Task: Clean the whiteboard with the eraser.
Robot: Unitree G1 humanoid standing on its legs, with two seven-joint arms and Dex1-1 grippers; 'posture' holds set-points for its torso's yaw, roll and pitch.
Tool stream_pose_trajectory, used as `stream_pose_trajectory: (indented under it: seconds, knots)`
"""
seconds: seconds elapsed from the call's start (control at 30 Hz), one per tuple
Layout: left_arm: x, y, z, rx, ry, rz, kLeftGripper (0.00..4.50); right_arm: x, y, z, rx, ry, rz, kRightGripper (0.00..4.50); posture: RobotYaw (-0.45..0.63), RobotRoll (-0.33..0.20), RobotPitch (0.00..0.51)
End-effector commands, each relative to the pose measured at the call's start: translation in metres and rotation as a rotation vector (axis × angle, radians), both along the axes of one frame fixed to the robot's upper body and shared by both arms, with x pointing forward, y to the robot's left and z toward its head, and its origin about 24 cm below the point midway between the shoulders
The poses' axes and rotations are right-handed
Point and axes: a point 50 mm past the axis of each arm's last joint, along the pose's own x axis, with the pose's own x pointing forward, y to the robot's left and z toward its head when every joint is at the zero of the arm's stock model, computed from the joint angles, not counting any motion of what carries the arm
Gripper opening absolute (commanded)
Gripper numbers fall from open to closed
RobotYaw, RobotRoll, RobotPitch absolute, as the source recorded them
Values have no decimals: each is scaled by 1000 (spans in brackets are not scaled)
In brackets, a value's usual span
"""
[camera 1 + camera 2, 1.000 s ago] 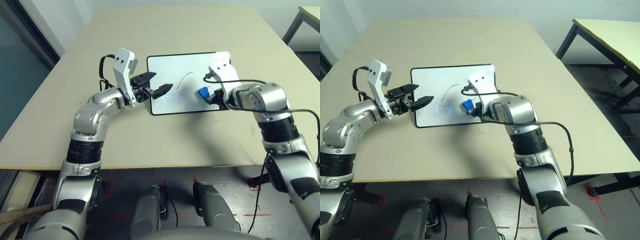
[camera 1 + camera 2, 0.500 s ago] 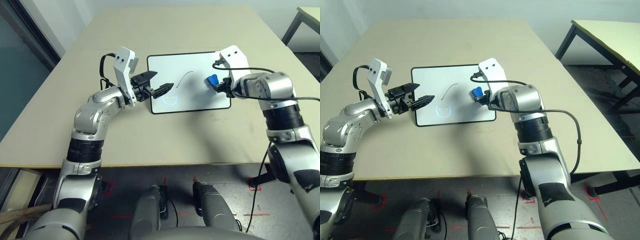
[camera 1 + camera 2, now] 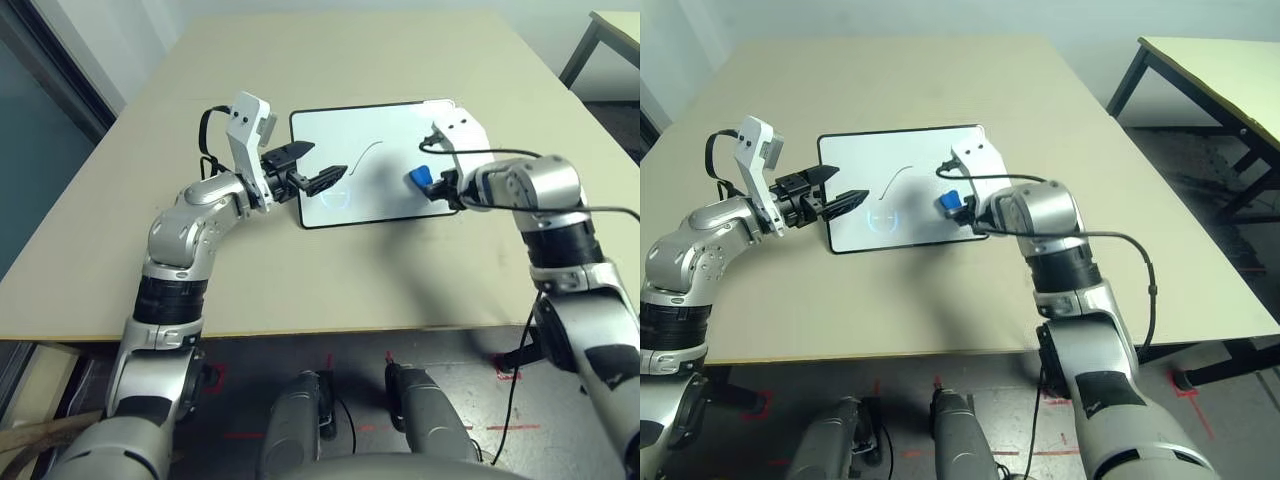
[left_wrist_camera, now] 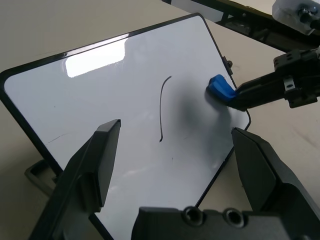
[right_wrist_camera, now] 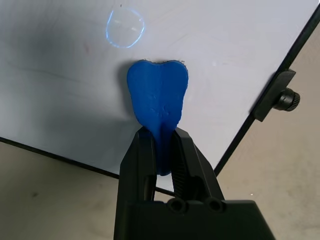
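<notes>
My left gripper [image 3: 318, 172] hangs over the left part of the whiteboard [image 3: 385, 135], level and pointing across it toward my right. Its two black fingers [image 4: 95, 165] stand wide apart with nothing between them; through that gap, in my left wrist view, I look straight onto the white surface.

The whiteboard lies on the tan table [image 3: 330, 280], a white sheet in a thin black frame with rounded corners. A small black knob [image 5: 287, 100] sticks out from its edge. One thin dark curved stroke [image 3: 368, 153] runs across the board's middle. On the near side of my left fingertips and that stroke, a faint bluish ring of reflected light [image 3: 338, 197] sits on the glossy surface.

To the right of the stroke is the eraser [image 3: 420, 179], a small bright blue rounded block. It is over the right part of the board, near the right-hand frame, and its broad end is pressed to the white surface or just above it; I cannot tell which. A soft grey shadow lies on the board beside it.

My right gripper [image 5: 160, 145] has the eraser pinched by its narrow end, jaws closed tight on the blue block with no gap to either side. That gripper tilts downward toward the board from the right edge, my silver right forearm [image 3: 525, 185] trailing back over the table.
</notes>
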Motion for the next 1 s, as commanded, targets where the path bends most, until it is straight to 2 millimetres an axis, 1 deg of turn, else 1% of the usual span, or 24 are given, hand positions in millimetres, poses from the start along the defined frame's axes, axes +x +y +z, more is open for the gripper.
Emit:
stream_pose_trajectory:
  seconds: [0.03, 0.13, 0.23, 0.37, 0.43, 0.5, 0.57, 0.67, 0.73, 0.83, 0.9, 1.0]
  knots:
    - [0, 3, -6, 4, 20, 7, 4500, 0, 13, 6, 24, -23, 47, 385, -109, 0, 164]
    - [0, 4, -5, 4, 19, 10, 4500, 4, 22, 15, 51, -54, 68, 385, -109, 0, 164]
    - [0, 6, -6, 5, 19, 14, 4500, 4, 32, 18, 69, -57, 103, 385, -108, 0, 163]
    - [0, 7, -5, 4, 18, 20, 4500, -5, 43, 10, 61, -17, 161, 385, -108, 0, 163]
    - [1, 12, -4, 7, 17, 34, 4500, -10, 49, 4, 53, 5, 196, 385, -108, 0, 163]
    - [2, 15, -3, 10, 17, 45, 4500, -11, 50, 4, 50, 6, 203, 385, -98, 0, 161]
    - [3, 20, -2, 14, 12, 59, 4500, -6, 49, 7, 46, -12, 194, 385, -94, 0, 161]
    - [4, 25, 1, 20, 6, 76, 4500, 1, 48, 14, 46, -44, 179, 385, -92, 0, 162]
    - [4, 28, 4, 22, 0, 85, 4500, 10, 45, 23, 56, -90, 152, 384, -89, 0, 162]
    - [3, 29, 5, 23, -3, 87, 4500, 18, 43, 32, 71, -133, 125, 384, -86, 0, 161]
    - [2, 27, 4, 22, -2, 81, 4500, 18, 45, 31, 72, -127, 134, 384, -85, 0, 162]
    - [1, 25, 4, 20, 1, 76, 4500, 9, 54, 23, 69, -78, 184, 384, -85, 0, 163]
